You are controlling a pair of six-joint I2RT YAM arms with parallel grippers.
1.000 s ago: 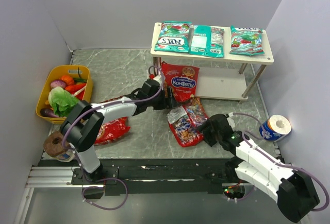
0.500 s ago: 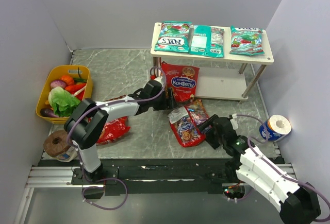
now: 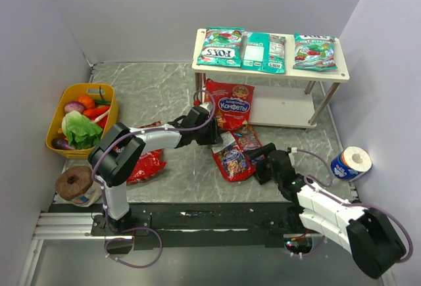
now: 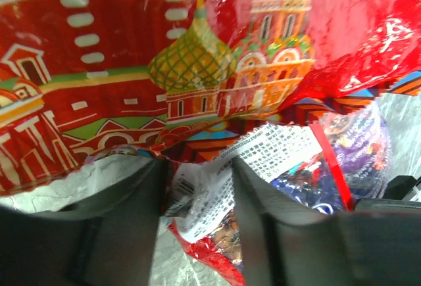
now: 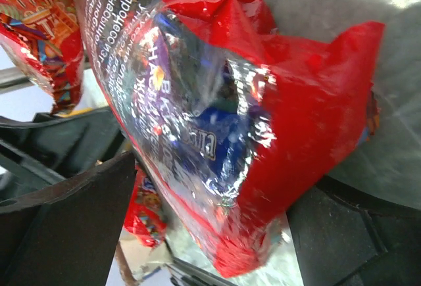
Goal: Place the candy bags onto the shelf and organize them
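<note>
Standing pale wood-grain two-tier shelf (image 3: 289, 75): three glossy teal bags (image 3: 266, 50) lie flat on its top board.
Crinkly red film packet (image 3: 231, 160): lying before the shelf, long axis slanting toward it, between both grippers.
Left gripper (image 4: 197, 174): at the packet's shelf-side end, half-closed astride the edge; grip unclear.
Right gripper (image 5: 210, 187): at the far end, jaws spread wide.

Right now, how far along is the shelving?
Done: three teal bags lie on the top board of the shelf. In hand: left gripper and right gripper straddle the crumpled red bag. Left: that one, the leaning red bag, and the third red bag by the left arm.
</note>
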